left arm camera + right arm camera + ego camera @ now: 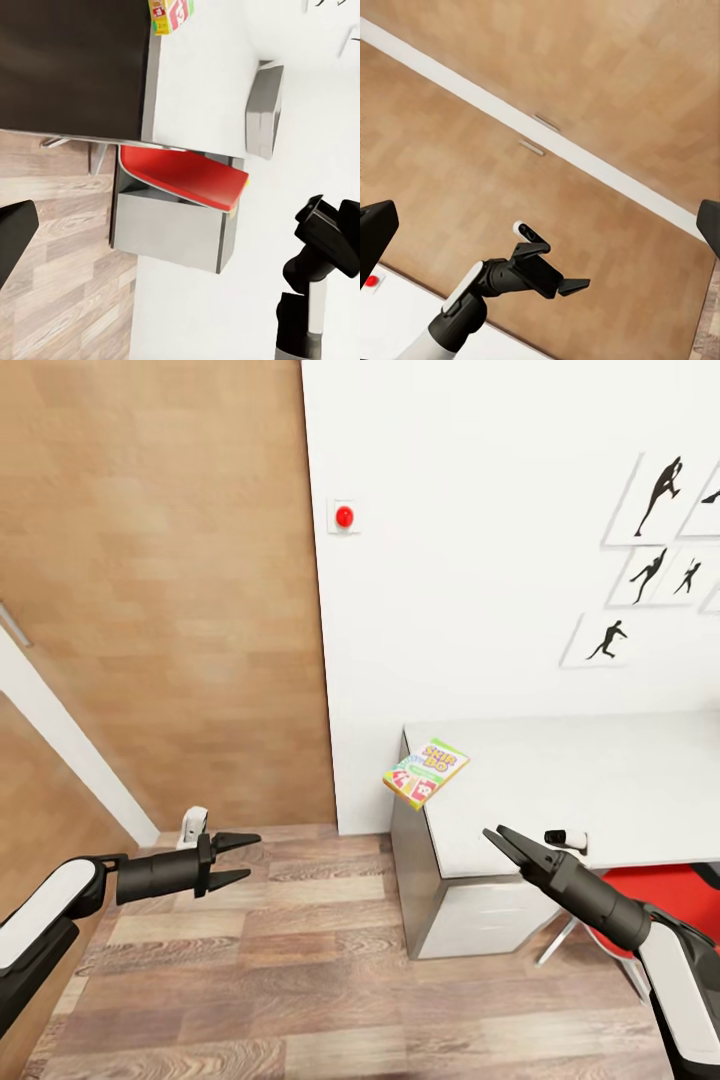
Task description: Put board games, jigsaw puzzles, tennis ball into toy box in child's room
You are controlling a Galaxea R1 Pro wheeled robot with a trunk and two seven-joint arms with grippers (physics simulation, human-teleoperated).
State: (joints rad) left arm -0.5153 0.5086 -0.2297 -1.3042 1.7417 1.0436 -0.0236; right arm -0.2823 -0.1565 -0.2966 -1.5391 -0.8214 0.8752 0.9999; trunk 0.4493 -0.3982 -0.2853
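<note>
The SKIP BO board game (pixel 427 772) lies flat at the far left corner of the counter (pixel 600 780), one end overhanging the counter's left edge. Its green, white and red print faces up. The left wrist view shows the same box (pixel 171 15) beside the counter's dark end section.

Left hand (pixel 238 858): released, the two dark fingers spread in a moderate gap, nothing between them. It hangs over the wooden floor (pixel 300 960), well apart from the counter's left edge, touching nothing. The right wrist view confirms this hand (pixel 564 285) open and empty.

Right hand (pixel 503 841): over the counter's near edge, pointed toward the board game but apart from it. From the head view its fingers appear close together; the right wrist view shows both fingertips wide apart, so it is released and holds nothing.

A red chair (pixel 660 895) sits under the counter's near edge.
</note>
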